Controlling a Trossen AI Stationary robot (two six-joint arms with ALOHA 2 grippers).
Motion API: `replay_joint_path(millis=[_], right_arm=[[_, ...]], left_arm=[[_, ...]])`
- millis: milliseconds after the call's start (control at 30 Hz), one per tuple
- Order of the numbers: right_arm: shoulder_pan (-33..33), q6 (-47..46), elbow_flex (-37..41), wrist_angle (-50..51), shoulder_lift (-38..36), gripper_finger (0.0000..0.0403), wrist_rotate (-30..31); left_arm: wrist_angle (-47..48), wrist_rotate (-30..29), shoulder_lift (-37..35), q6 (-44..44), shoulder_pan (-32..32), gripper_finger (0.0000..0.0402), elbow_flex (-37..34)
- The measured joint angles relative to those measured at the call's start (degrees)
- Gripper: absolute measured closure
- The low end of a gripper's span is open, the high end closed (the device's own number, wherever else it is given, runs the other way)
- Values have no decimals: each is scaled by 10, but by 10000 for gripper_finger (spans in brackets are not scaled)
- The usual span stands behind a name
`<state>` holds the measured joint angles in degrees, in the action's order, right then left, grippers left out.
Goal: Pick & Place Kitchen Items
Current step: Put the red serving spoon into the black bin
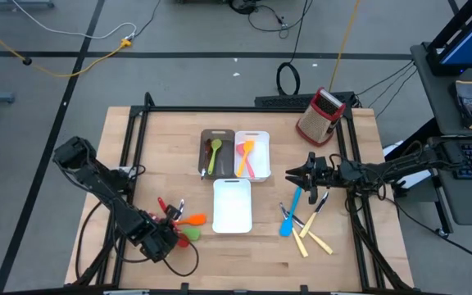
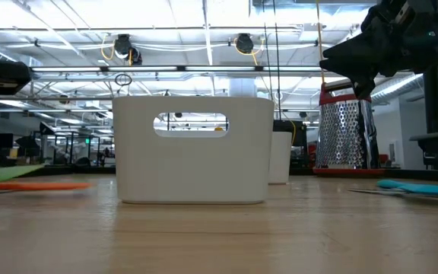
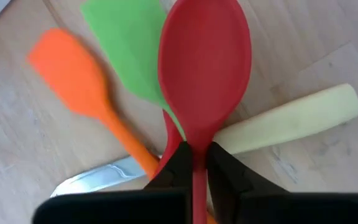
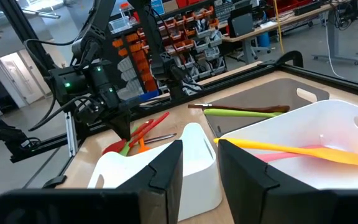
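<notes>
Looking down from overhead, the left tool [image 1: 167, 233] sits at the surface's [image 1: 252, 254] near-left utensil pile. Left wrist view: clamped on the red spoon [image 3: 205, 68], over a green spatula [image 3: 129, 43]. Right wrist view: right tool [image 4: 197, 158], fingers apart, above the trays.

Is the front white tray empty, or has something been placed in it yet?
Empty. From above, the front white tray shows only bare white floor; the red spoon is in the left gripper, not yet placed.

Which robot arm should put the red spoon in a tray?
The left. Its gripper is already shut on the red spoon. The right gripper is empty, hovering beside the white tray.
</notes>
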<state>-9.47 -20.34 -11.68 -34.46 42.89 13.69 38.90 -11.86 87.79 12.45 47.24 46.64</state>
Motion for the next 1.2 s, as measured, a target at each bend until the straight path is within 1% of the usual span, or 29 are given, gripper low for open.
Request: replay_joint_path(millis=[100,267,467,600,700,800,967,1100,1200], right_arm=[[0,0,0,0,0,310,0],[0,0,0,0,0,310,0],[0,0,0,0,0,310,0],[0,0,0,0,0,310,0],[0,0,0,0,0,310,0],[0,0,0,0,0,310,0],[0,0,0,0,0,310,0],[0,0,0,0,0,310,0],[0,0,0,2,0,310,0]], left_arm=[[34,-1,0,0,-1,394,21],[69,-1,0,-2,-1,379,51],[117,-1,-1,1,-1,394,84],[153,-1,-1,19,-1,381,102],[184,4,-1,46,-7,387,119],[217,16,-1,85,-22,395,138],[239,19,-1,146,-61,386,172],[254,20,-1,175,-104,398,209],[268,27,-1,198,-142,395,243]])
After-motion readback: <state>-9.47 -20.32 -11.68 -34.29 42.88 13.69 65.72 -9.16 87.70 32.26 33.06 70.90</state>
